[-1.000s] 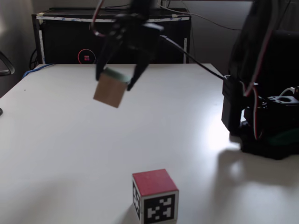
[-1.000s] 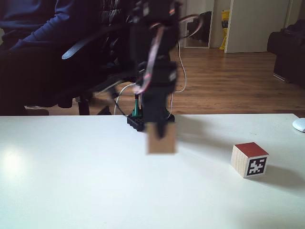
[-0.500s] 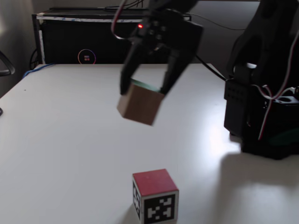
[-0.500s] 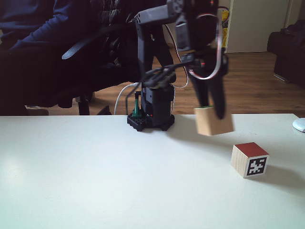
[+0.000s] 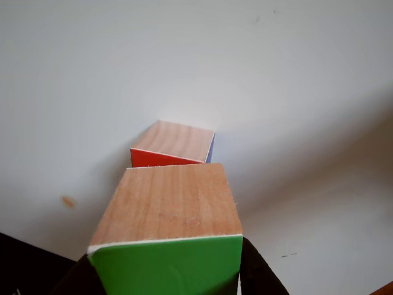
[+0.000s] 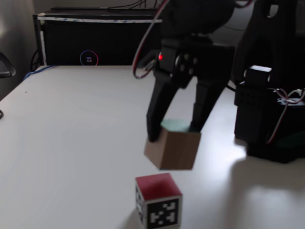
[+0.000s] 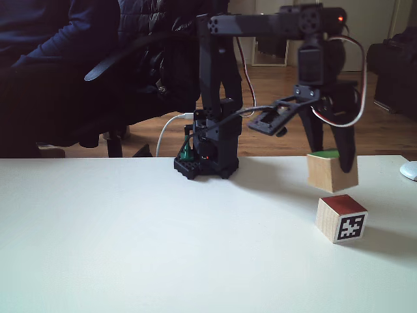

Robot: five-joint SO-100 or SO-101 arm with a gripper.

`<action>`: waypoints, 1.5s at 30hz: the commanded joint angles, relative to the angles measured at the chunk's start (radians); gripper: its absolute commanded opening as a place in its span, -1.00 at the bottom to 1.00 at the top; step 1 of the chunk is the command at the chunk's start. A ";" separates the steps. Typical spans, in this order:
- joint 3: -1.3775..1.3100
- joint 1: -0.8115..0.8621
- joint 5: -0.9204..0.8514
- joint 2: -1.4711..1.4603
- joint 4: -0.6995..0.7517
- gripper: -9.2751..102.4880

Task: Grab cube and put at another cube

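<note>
the green-faced cube [image 6: 172,150] hangs in the air above the white table [image 6: 71,143], pinched on two sides by the black fingers [image 6: 153,125] of the robot arm's gripper [image 7: 333,164], which are closed snugly against its wooden flanks. it floats just above the another cube [image 7: 341,218], a red-topped block with a black-and-white marker on its side, resting on the table; a thin gap separates the two in a fixed view from the side. from the other view, the green face [image 5: 167,266] sits nearest the lens, with the red face and a sliver of blue of the lower block [image 5: 174,144] peeking out beyond it. the arm's base [image 7: 207,153] stands well back on the table, and a person [image 7: 58,59] in dark blue sits in a chair behind it.
</note>
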 commanded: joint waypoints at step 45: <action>-0.322 -0.014 0.052 -0.281 0.055 -0.55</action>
